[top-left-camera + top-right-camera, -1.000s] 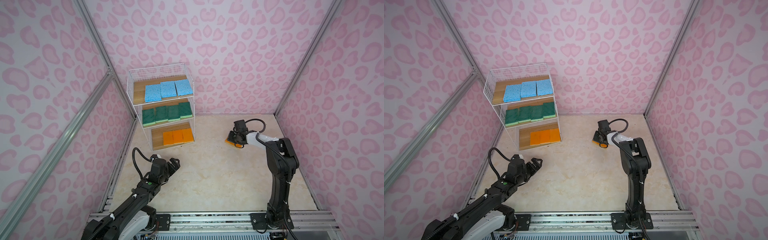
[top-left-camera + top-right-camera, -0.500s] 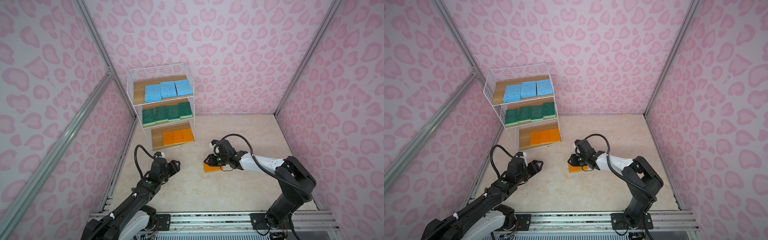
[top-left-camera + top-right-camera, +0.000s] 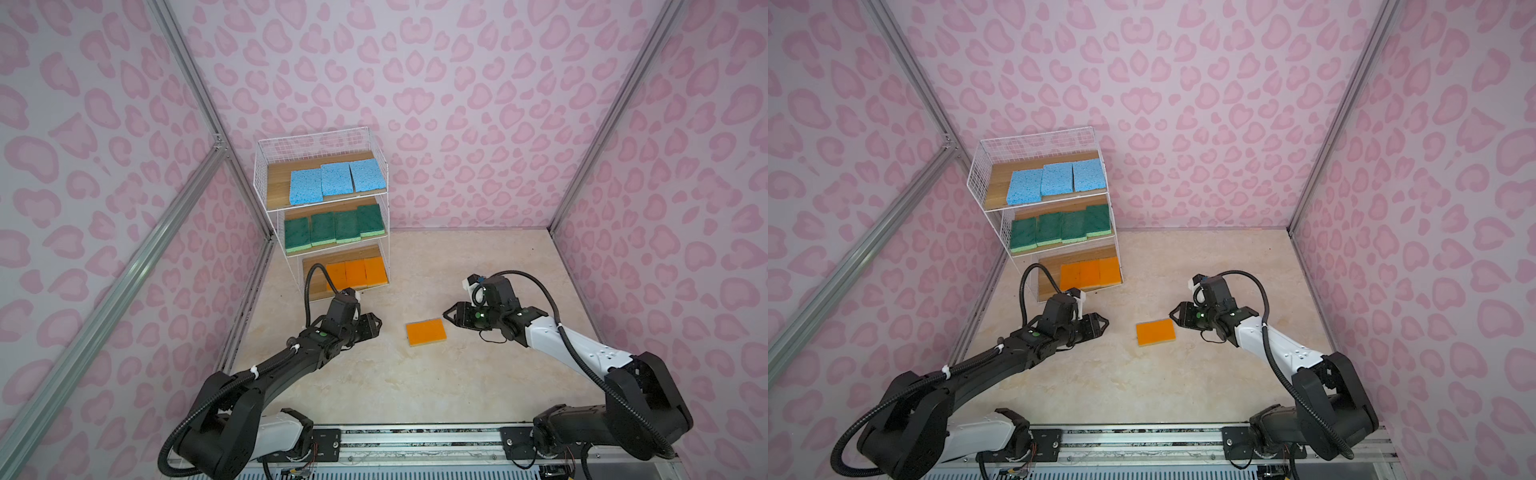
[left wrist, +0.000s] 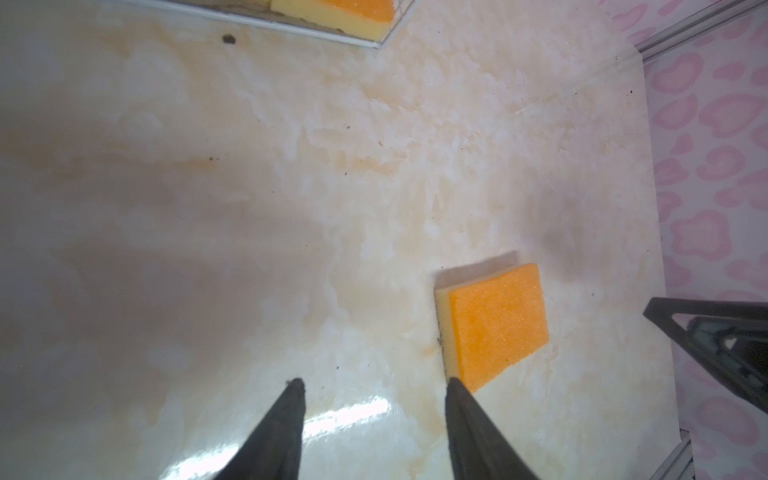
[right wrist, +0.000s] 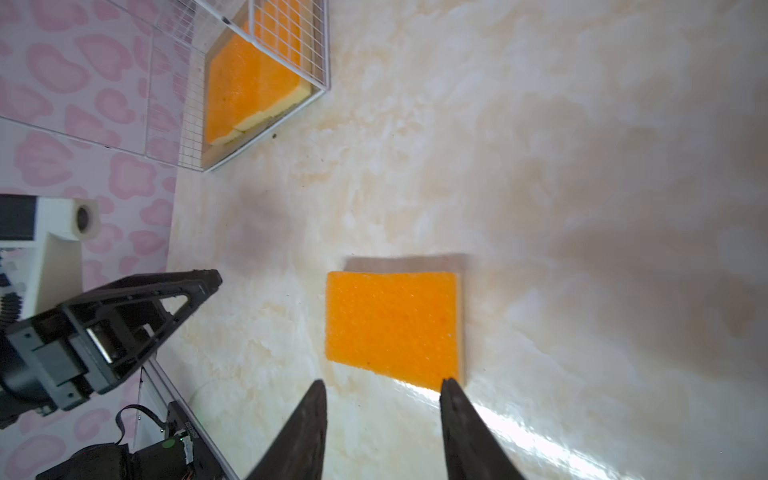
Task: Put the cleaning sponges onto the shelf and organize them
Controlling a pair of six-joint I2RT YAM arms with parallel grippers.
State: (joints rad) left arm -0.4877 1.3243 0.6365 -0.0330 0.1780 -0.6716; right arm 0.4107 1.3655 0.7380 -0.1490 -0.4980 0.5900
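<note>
One orange sponge with a yellow base (image 3: pixel 426 332) (image 3: pixel 1155 332) lies flat on the beige floor between my two grippers. My left gripper (image 3: pixel 374 325) (image 4: pixel 374 382) is open and empty, just left of it. My right gripper (image 3: pixel 449 316) (image 5: pixel 382 384) is open and empty, just right of it, not touching. The shelf (image 3: pixel 277 187) (image 3: pixel 994 189) stands at the back left. It holds three blue sponges (image 3: pixel 334 180) on top, several green sponges (image 3: pixel 332 228) in the middle and three orange sponges (image 3: pixel 356 272) at the bottom.
Pink patterned walls with aluminium posts close in the floor on three sides. A metal rail (image 3: pixel 415 440) runs along the front. Bare board (image 3: pixel 315 279) shows at the left of the bottom tier. Each wrist view shows the other arm's gripper at its edge.
My right arm carried the orange sponge from the back of the floor to the middle, let it go and drew back to the right. My left gripper moved toward it and narrowed its jaws.
</note>
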